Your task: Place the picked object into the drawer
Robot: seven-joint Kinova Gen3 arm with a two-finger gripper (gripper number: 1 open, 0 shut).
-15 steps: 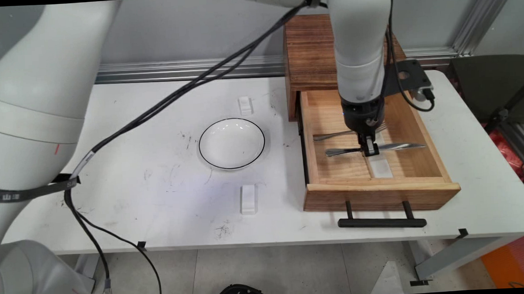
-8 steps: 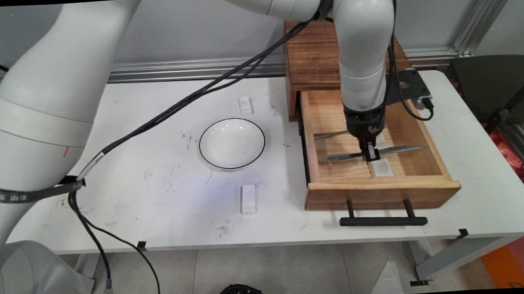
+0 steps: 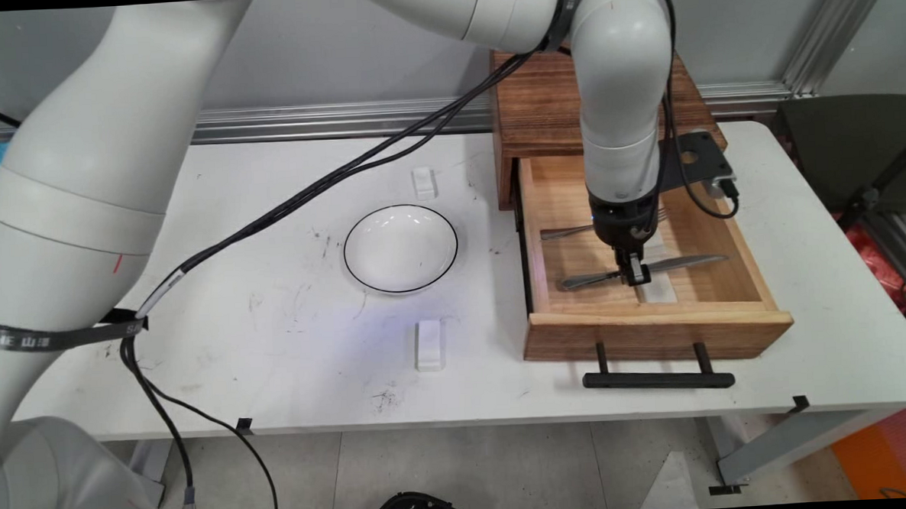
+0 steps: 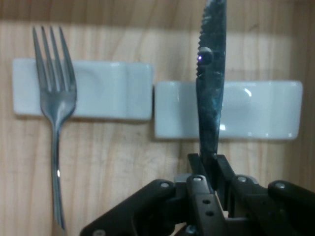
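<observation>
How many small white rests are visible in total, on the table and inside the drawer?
4. One white rest lies on the table beyond the bowl, one nearer than it. Two are in the drawer: one under the fork, one below the knife. The arm may hide more.

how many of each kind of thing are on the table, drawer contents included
knife: 1, clamped in the gripper
fork: 1
white rests: 4, two in the drawer, two on the table
bowl: 1
wooden drawer box: 1
total: 8
</observation>
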